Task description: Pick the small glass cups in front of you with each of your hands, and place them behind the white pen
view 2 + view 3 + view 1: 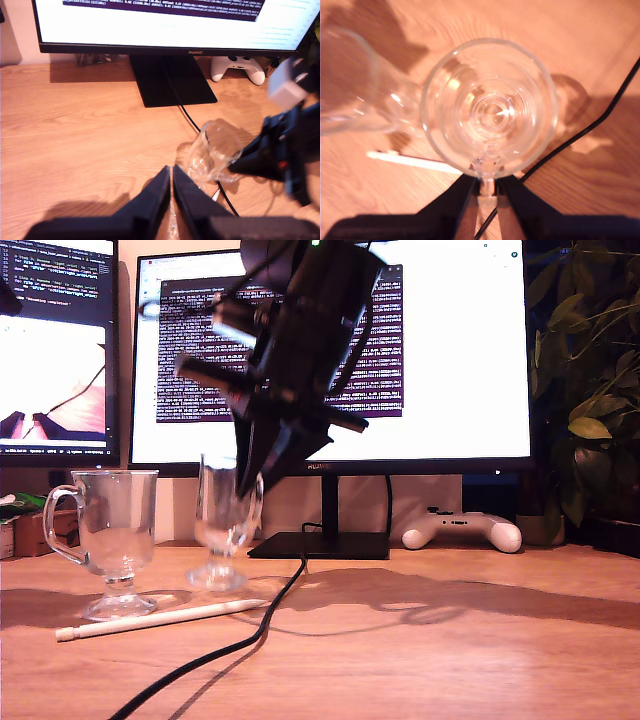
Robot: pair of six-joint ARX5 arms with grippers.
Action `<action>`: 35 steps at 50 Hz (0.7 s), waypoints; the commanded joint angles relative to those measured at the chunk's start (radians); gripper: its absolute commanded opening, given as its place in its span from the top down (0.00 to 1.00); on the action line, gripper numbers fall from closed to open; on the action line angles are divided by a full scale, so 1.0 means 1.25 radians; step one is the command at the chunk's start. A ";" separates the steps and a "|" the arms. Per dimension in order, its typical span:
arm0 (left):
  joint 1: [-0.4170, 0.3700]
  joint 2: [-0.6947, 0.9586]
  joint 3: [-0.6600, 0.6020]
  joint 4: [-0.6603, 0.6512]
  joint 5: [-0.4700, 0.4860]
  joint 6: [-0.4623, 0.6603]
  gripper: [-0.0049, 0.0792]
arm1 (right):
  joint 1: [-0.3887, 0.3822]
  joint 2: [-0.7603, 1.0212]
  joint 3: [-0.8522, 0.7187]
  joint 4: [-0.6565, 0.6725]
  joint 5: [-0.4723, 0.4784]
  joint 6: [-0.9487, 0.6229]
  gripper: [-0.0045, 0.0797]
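Note:
Two small glass cups are in view. One glass cup (115, 525) (342, 85) stands upright on the wooden table at the exterior view's left, just behind the white pen (160, 620) (415, 161). My second gripper (250, 480) (487, 187) is shut on the handle side of the other glass cup (225, 515) (490, 107) (212, 147), which is upright beyond the pen. Whether its foot touches the table I cannot tell. My first gripper (170, 172) hangs over bare wood, shut with nothing between its fingers, and is not seen in the exterior view.
A black cable (230, 645) runs from the monitor stand (320, 545) forward past the pen's tip. A white game controller (462, 530) lies at the back on the exterior view's right, beside a plant (590, 390). Two monitors (330, 350) stand at the back.

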 commanded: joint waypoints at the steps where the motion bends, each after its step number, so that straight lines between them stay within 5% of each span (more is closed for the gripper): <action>1: -0.004 -0.003 0.001 0.005 0.002 -0.002 0.96 | 0.007 0.004 0.020 0.010 -0.005 0.000 0.96; 14: -0.004 -0.003 0.001 0.005 0.002 -0.002 0.96 | 0.016 0.008 0.020 0.005 -0.005 0.001 0.95; 35: -0.014 -0.003 0.001 0.004 0.002 -0.002 0.96 | 0.026 0.008 0.020 -0.001 -0.020 0.004 0.80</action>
